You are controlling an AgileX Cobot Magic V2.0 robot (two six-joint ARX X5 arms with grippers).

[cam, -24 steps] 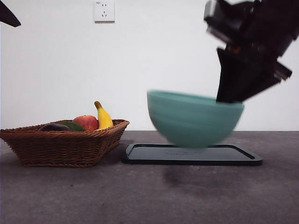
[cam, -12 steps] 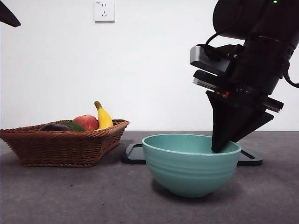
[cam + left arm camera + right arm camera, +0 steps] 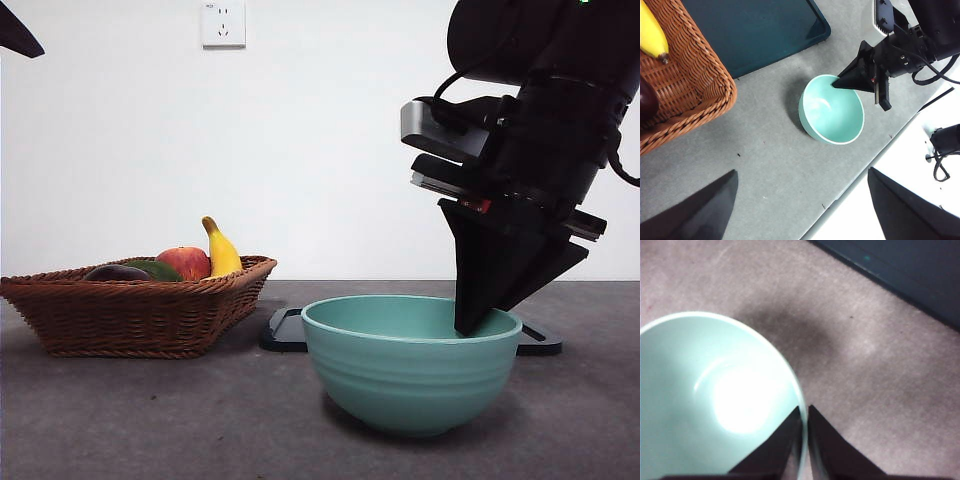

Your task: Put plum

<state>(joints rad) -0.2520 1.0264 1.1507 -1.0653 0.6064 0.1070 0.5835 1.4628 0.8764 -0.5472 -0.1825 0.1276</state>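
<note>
The plum [image 3: 115,272] lies in the wicker basket [image 3: 135,315], at the basket's end farthest from the bowl. In the front view it appears as a low, dark maroon mound just above the rim, with its long axis roughly level, running 9 to 3 o'clock. Which end is the stem end cannot be told. In the left wrist view only a dark purple edge of it shows against the basket wall.

Just beside the plum, at 3 o'clock in the front view, lies a dark green fruit [image 3: 155,269]. Next comes a red apple [image 3: 186,262], then a banana [image 3: 222,250] standing tilted, its stem tip pointing to about 11 o'clock.

The basket rests on the grey surface [image 3: 150,420]. At 3 o'clock from the basket lies a flat dark tray [image 3: 752,30]; its near corner is close to the basket's corner. In front of the tray stands a teal bowl [image 3: 411,365], upright on the surface and off the tray.

The right hand [image 3: 804,412] is at the bowl's rim on the side away from the basket. Its two jaws are closed on the rim, one inside the bowl wall and one outside, as the right wrist view shows.

The left hand [image 3: 802,200] hangs high above the surface, well apart from the plum. Its jaws stand wide apart, with nothing between them.

A wall socket [image 3: 223,23] sits at 12 o'clock above the basket.
</note>
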